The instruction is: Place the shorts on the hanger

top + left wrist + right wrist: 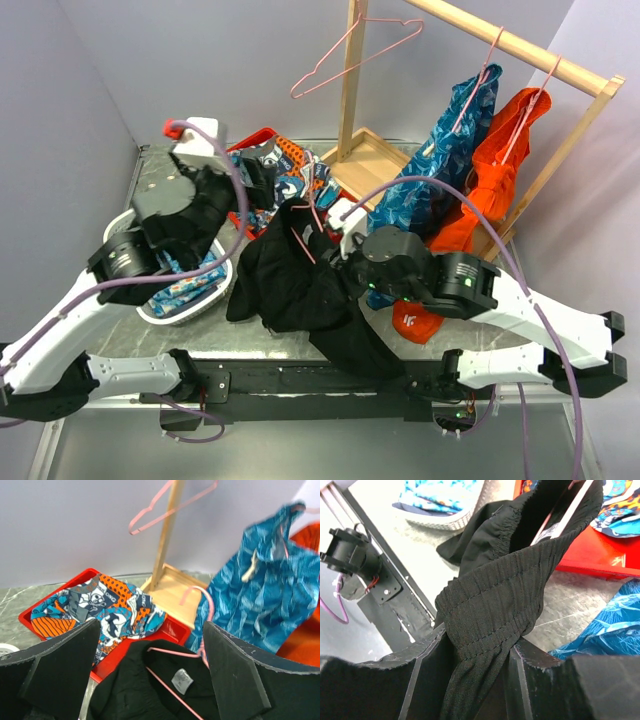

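The black shorts [285, 280] hang bunched between the two arms above the table's front middle. A pink hanger [302, 243] runs inside their waistband; in the left wrist view its wire [170, 686] crosses the shorts [125, 695] beside a grey label. My right gripper [346, 264] is shut on the shorts' ribbed waistband [490, 595], which is pinched between its fingers [427, 680] in the right wrist view [476, 652]. My left gripper [235, 195] is open and empty, its fingers [235, 675] spread wide just left of the shorts [150, 632].
A red tray [262, 140] at the back holds a patterned garment [100, 610]. A white basket [190, 297] stands at the left. The wooden rail [520, 45] at the right carries a blue garment [450, 160], an orange garment [500, 170] and a bare pink hanger [350, 55].
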